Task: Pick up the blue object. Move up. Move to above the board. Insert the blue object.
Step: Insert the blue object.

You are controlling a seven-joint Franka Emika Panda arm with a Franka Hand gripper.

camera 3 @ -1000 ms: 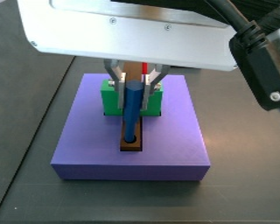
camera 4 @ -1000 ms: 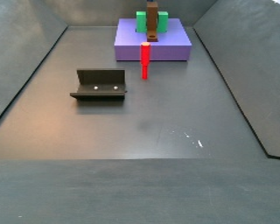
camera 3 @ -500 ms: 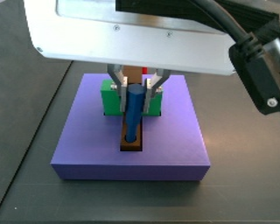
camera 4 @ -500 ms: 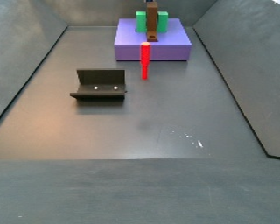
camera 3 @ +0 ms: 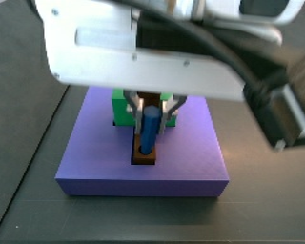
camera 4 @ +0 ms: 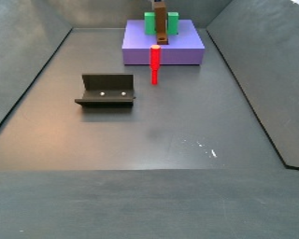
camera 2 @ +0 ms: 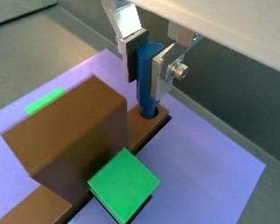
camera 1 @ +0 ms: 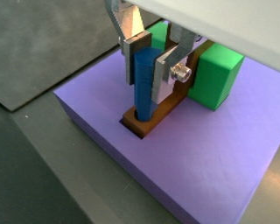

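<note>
Blue object (camera 1: 143,83) pinched between fingers (camera 1: 173,72) — lower end in board (camera 1: 157,118)

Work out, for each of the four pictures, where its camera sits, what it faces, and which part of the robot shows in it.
Wrist view: above the tool, facing the blue object in the board.
Wrist view: opposite side; tool, green block near.
Side view: close to the lavender slab; the arm's housing shows.
Side view: far across the floor, fixture and red peg; no robot visible.
Shared: slab, board.
</note>
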